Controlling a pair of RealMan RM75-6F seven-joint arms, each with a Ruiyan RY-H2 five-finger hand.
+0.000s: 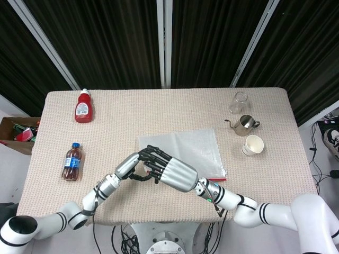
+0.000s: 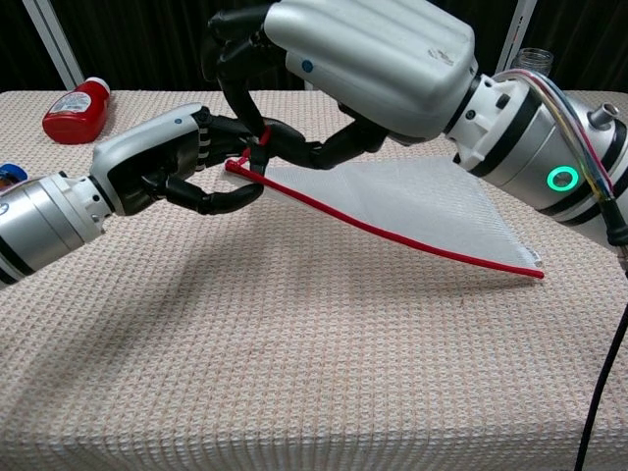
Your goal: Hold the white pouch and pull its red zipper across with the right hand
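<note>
Pouch [image 2: 392, 201] mid-table, its left corner lifted off the cloth. Left hand [image 2: 172, 162] grips that corner (fingers curled under). Right hand [image 2: 324, 74] pinches the red zipper [image 2: 257, 157] there.

Off to my left I've got a red sauce bottle [image 1: 83, 106] and a small cola bottle [image 1: 72, 162] lying flat, and far right a clear glass [image 1: 239, 102], metal pitcher [image 1: 244, 125] and white cup [image 1: 253, 145].

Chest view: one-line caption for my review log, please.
Left hand holds the raised corner of the white pouch while the right hand pinches the red zipper pull.
</note>
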